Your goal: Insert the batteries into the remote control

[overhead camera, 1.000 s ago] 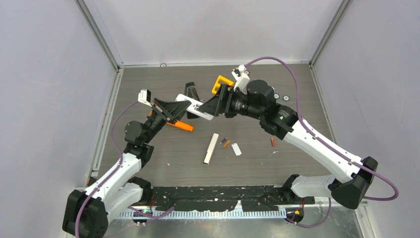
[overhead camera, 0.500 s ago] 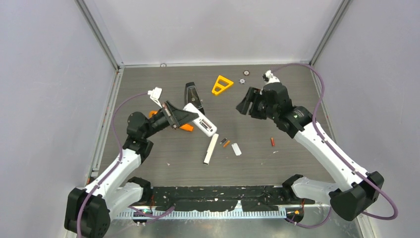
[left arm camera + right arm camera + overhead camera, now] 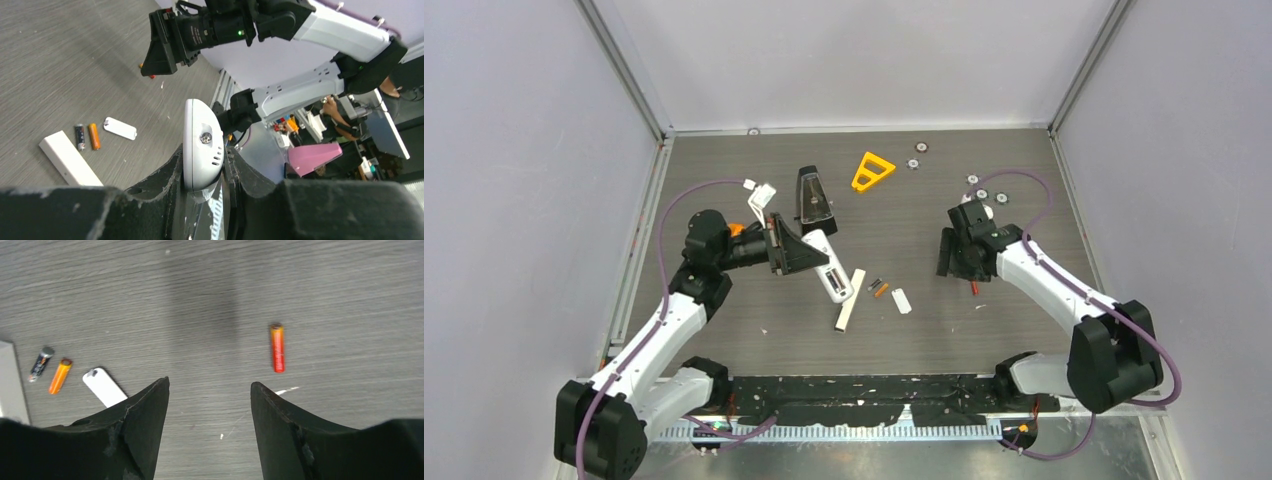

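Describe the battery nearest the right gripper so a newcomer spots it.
Start at the right gripper, open above the table. The red battery lies alone just ahead of it; the dark grey battery and orange battery lie side by side further left.

The left arm (image 3: 660, 326) rises from its base at the lower left of the top view, bends at an elbow at middle left, and sends its forearm rightward toward the centre. The left gripper (image 3: 812, 262) points right and slightly downward, its jaws clamped on the white remote control (image 3: 202, 145). The right arm (image 3: 1046, 282) runs from the lower right up and to the left, folded low. The right gripper (image 3: 951, 255) points downward just right of centre, its jaws apart with nothing between them.
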`<act>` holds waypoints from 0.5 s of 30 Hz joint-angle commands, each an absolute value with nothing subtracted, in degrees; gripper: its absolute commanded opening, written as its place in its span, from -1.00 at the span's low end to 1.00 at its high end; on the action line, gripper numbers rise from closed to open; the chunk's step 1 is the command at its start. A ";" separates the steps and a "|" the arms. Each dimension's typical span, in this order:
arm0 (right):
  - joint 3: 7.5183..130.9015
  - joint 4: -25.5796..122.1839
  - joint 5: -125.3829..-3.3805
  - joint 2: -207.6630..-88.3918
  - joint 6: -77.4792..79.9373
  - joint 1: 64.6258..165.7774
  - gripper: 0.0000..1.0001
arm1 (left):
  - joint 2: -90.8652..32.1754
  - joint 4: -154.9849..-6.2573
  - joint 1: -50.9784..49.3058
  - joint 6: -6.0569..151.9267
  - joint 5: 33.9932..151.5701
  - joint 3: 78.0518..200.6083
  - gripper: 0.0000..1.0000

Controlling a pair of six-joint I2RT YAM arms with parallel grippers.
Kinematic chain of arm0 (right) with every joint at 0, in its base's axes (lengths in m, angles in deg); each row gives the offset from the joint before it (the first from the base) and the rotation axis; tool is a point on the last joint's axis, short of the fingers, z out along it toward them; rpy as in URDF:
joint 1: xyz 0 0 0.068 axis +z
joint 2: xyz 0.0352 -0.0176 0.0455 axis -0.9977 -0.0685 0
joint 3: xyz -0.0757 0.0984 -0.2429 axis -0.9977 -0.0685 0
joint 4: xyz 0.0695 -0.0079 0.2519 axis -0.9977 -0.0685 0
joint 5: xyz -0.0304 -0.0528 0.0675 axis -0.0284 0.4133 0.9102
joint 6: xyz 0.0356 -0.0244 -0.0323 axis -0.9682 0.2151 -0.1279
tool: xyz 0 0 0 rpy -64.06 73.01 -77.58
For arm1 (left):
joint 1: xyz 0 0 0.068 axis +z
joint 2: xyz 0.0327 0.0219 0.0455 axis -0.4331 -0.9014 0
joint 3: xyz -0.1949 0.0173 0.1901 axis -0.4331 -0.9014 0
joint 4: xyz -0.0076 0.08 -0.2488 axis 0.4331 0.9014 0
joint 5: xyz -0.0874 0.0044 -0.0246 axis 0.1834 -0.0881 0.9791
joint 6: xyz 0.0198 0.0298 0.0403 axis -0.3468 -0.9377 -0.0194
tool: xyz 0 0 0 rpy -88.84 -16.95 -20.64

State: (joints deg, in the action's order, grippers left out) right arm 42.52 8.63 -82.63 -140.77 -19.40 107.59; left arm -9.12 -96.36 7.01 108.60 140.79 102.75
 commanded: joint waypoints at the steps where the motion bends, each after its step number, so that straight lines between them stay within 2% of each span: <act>1: 41.97 16.16 -76.32 -141.53 -16.93 108.47 0.32 | -8.66 -92.91 7.20 103.17 143.07 105.00 -1.00; 5: 43.79 18.03 -76.37 -144.49 -20.84 114.93 0.26 | -8.28 -90.15 7.21 100.94 141.68 105.47 -1.00; 9: 49.38 17.43 -78.09 -151.70 -26.34 122.04 -0.09 | -7.84 -88.15 7.21 99.78 139.87 106.05 -1.00; 12: 54.15 17.10 -79.89 -154.95 -26.95 124.72 -0.14 | -7.43 -86.99 7.21 98.95 138.77 106.52 -1.00; 15: 56.62 16.79 -79.71 -157.79 -26.37 126.47 -0.10 | -6.86 -86.03 7.19 98.50 137.85 106.67 -1.00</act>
